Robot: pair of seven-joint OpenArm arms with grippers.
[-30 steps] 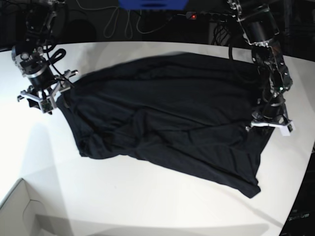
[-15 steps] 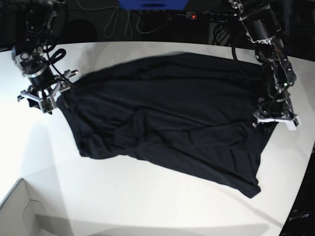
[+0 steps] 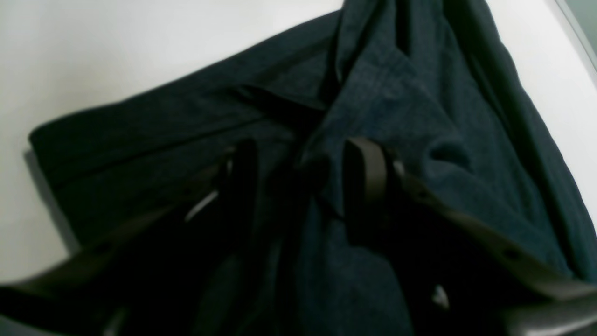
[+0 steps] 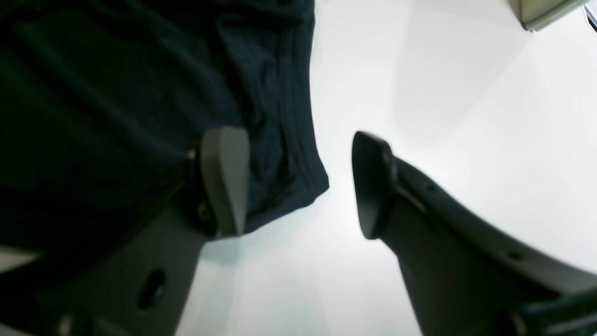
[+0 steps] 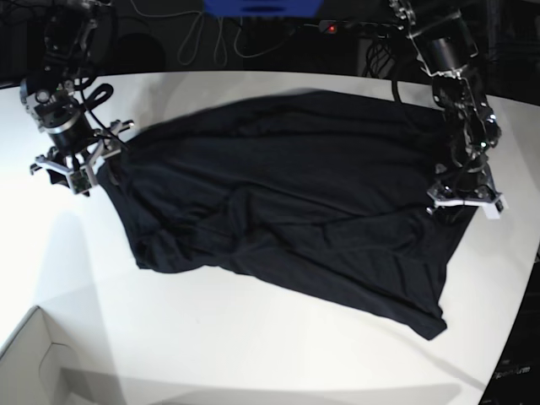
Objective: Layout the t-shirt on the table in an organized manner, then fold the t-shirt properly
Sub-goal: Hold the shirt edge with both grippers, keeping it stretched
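T-shirt: rumpled, mid-frame on table. Left gripper: jaws parted, straddling a fold, gripping nothing. Right gripper: wide, empty, at hem corner. Risk: closing pinches doubled layers, dragging wrinkles.

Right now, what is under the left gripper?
Under the left gripper lies rumpled dark cloth of the t-shirt, with a ridge of it between the open fingers. The table beneath is covered there.
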